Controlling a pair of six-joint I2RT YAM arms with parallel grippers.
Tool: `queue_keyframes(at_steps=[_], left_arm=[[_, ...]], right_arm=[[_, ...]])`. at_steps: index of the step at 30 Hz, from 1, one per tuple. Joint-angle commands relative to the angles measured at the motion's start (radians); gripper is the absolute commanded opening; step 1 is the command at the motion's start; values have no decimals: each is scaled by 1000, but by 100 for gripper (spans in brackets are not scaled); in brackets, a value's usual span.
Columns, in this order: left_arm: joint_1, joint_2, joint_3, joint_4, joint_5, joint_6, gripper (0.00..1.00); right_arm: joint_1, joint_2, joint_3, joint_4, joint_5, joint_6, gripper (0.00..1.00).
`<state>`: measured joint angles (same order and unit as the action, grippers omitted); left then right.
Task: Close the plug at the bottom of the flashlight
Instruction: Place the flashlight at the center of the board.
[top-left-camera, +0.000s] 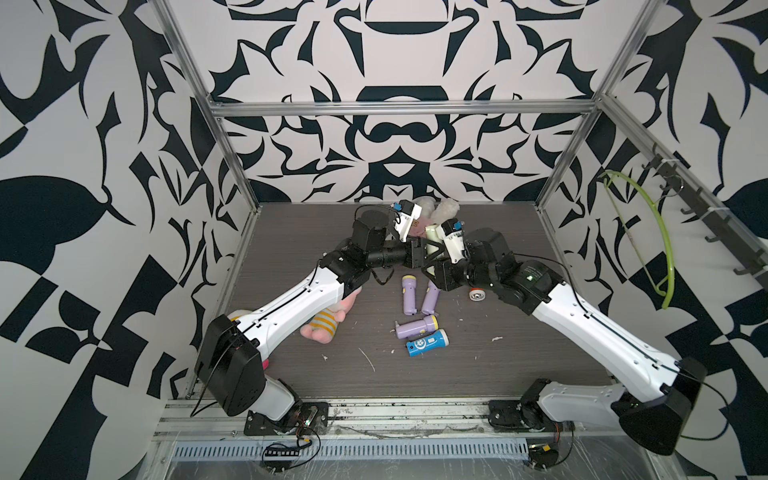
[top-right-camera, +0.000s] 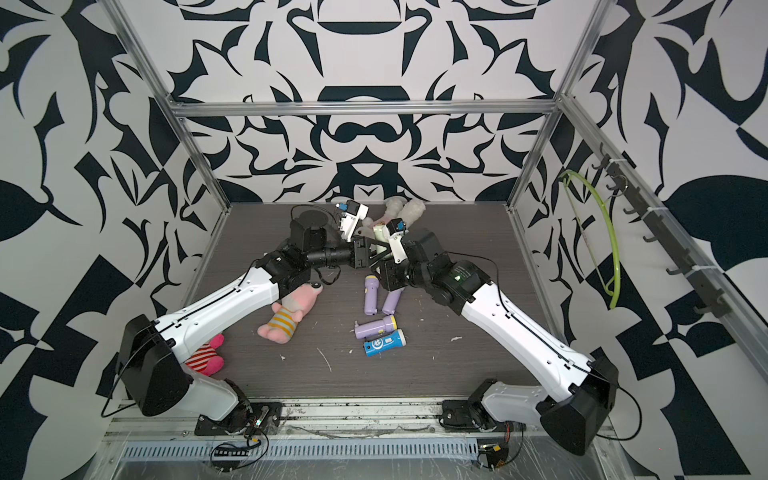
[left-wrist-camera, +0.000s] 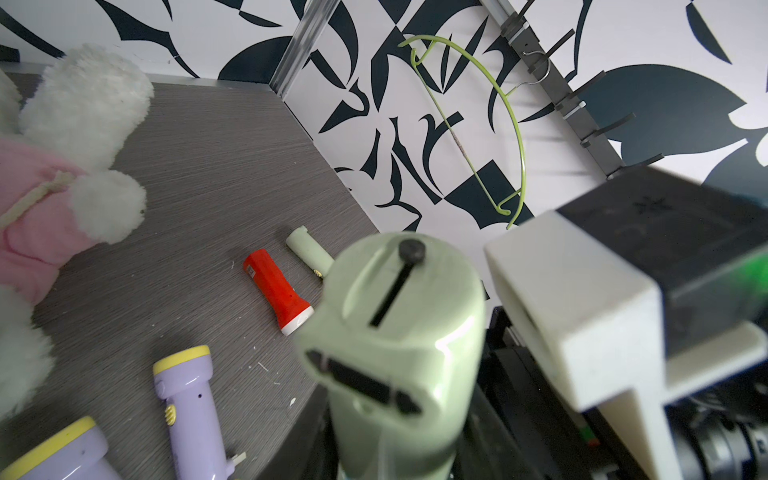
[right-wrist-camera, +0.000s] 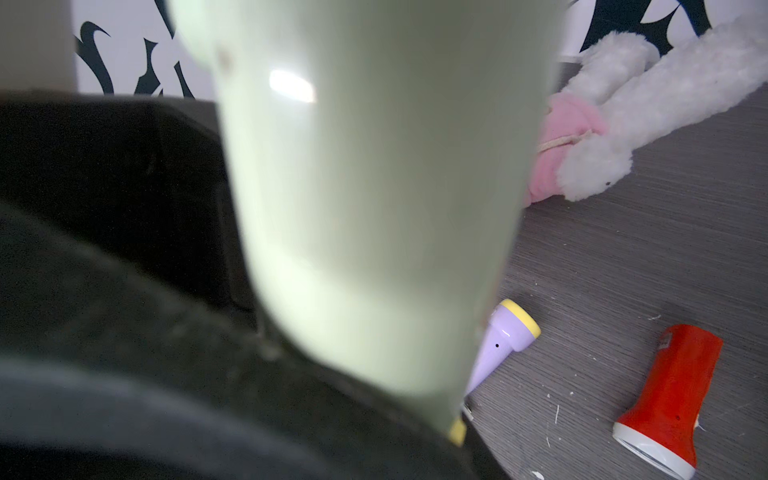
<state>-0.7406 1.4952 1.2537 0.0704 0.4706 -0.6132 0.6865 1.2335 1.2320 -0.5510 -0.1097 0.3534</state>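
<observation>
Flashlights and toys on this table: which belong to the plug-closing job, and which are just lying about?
Job: pale green flashlight, held aloft.

Lying about: purple flashlights, blue flashlight, red flashlight, striped plush, white plush, green hanger.

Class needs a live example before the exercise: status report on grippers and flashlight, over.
Left gripper shut on green flashlight, held aloft. Right gripper beside it, jaws unclear. Purple flashlights lie below, apart.
</observation>
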Motion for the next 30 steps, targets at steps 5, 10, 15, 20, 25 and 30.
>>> queue_keyframes(at_steps=[5,10,15,20,25,30], left_arm=[[-3,-28,-19,33,17,14,99],[2,-39,-39,14,-8,30,99],[16,-94,-101,6,-53,62,99],[37,-161,-176,-4,-94,84,99],[57,-212,-234,-14,-114,105,99],[85,-255,-270,-14,-113,106,99]], right_arm=[[-2,-3,58,-83,-23,37,0],[-1,-20,51,-176,12,57,0],[-18,-34,10,-236,106,58,0],[-122,16,-39,-255,128,51,0],[-210,116,-56,-233,111,33,0],[-233,247,-30,-212,119,12,0]])
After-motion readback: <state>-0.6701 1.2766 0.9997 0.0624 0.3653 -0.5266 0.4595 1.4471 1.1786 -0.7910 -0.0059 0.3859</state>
